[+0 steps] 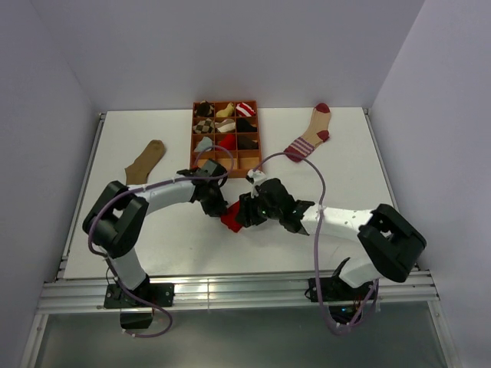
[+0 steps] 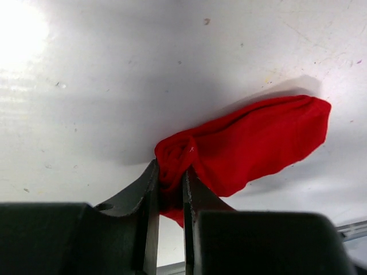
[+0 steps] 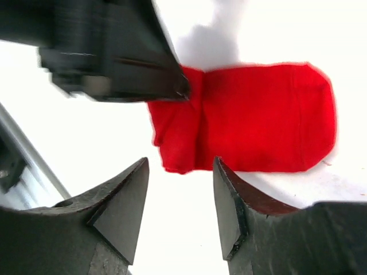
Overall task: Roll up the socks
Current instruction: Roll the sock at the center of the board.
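left wrist view shows the left gripper [image 2: 170,179] pinched together on a bunched end of the red sock [image 2: 252,143]. fabric is squeezed between its two fingers, and the rest of the sock lies folded on the white table [image 2: 114,86]. right wrist view has the right gripper [image 3: 180,166] with its jaws apart and nothing between them. the sock's near edge sits just beyond its fingertips, and the other arm's fingers come in from the upper left onto the folded end. from above, both arms meet over the middle of the table with the red sock under them.

farther out, the brown sock [image 1: 146,162] lies flat on the left and the striped sock [image 1: 311,136] flat on the right, both unrolled, but only the striped one well apart from the arms. farthest back sits a wooden compartment tray [image 1: 192,138] holding small sock bundles.

by the look of it, rolling the red sock is already under way: it is folded up into a short, layered bundle. the next move likely calls for the left pinch to turn the pinched end over along the rest of the bundle. the right gripper would pin or guide the fabric so the roll stays tight.
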Available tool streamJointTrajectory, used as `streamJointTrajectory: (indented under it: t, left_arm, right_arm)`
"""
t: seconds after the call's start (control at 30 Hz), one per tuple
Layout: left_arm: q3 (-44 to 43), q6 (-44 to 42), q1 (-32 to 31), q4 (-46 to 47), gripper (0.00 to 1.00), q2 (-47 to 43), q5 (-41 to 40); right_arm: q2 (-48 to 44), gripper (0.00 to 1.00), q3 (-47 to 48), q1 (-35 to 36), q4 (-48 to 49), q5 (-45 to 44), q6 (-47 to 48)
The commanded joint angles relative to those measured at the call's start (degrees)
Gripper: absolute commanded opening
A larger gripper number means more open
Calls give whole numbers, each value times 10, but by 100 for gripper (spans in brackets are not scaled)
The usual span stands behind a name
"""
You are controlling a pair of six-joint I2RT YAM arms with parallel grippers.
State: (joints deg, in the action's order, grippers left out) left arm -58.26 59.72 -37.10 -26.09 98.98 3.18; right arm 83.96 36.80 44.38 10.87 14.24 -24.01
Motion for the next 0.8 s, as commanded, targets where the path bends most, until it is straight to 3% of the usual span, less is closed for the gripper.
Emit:
streamJointTrajectory:
  t: [0.0,0.1,0.37,0.77]
  left_arm:
    - [-53,-72,0,-118,9,43,-29]
    - [-89,-97,0,-158,9,70,-29]
    - [-143,-119,-2,-202,11,104,-29]
    - [-145,-117,-8,-205,11,110,-29]
  right_arm:
    - [-43,56,7,57,-26,-206,45]
    - [-40,60,26,117,-35,-298,80]
    - [24,61,74,212,-47,-421,100]
    - [140,60,151,275,-73,-483,101]
